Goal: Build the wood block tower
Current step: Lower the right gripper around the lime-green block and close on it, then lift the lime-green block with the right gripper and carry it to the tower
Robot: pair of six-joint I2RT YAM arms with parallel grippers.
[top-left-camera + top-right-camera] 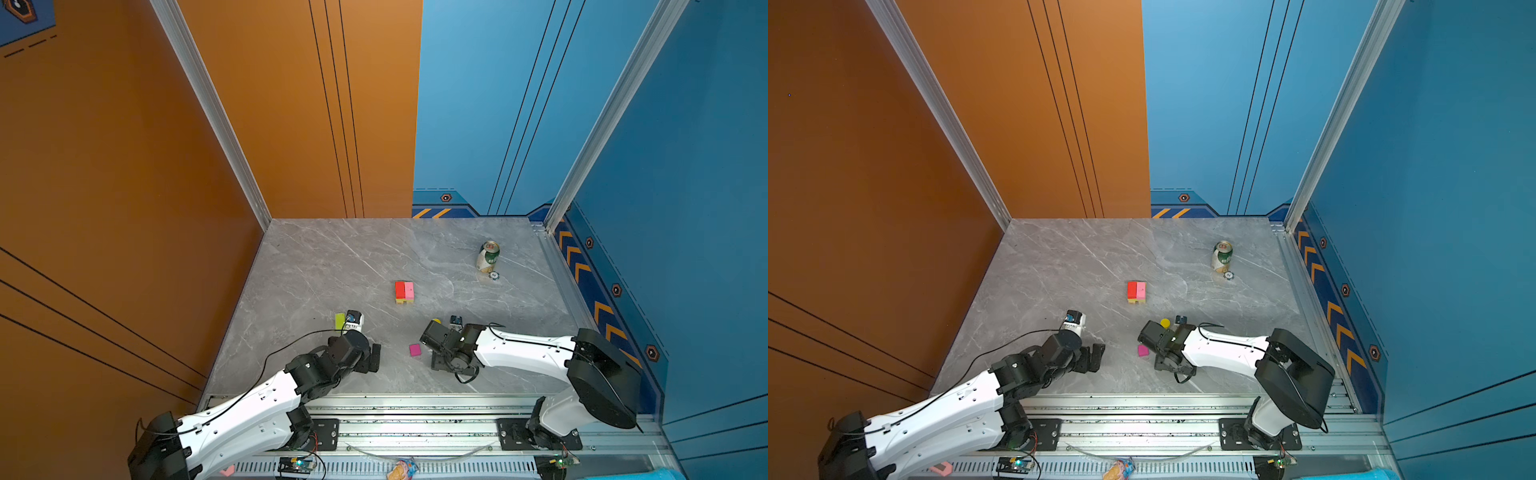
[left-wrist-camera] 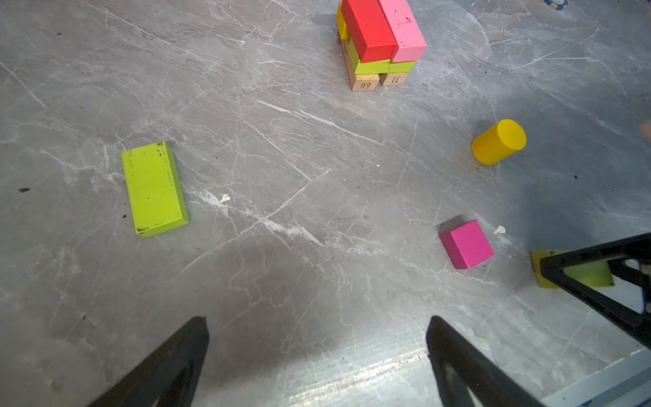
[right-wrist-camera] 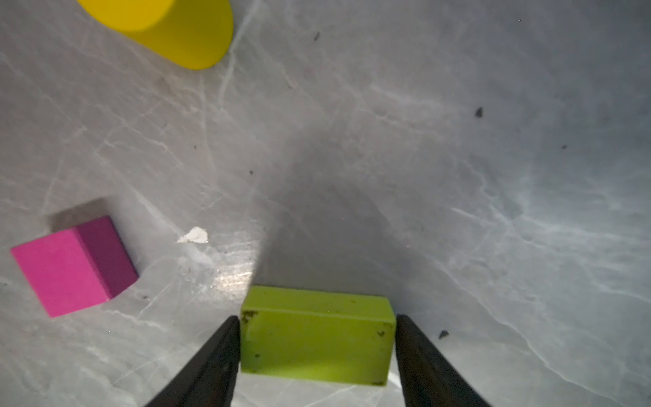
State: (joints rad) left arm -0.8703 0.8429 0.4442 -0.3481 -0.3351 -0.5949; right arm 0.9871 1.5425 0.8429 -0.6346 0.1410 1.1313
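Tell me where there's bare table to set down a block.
Bare marble tabletop runs from the tower to the orange wall, and behind the tower across to the drink can. Crowded at the near edge: magenta cube, yellow cylinder, a loose lime-green block, and a second lime-green block on the table between the right pincer's fingers.

Both top views look down from high above the near edge of the table [image 1: 316,266] (far off, whole scene). Left wrist view – low, slanting toward the tower [image 2: 378,42]. Right wrist view – very close over a lime-green block [image 3: 317,338]; both wrist views share the magenta cube [image 2: 466,244].
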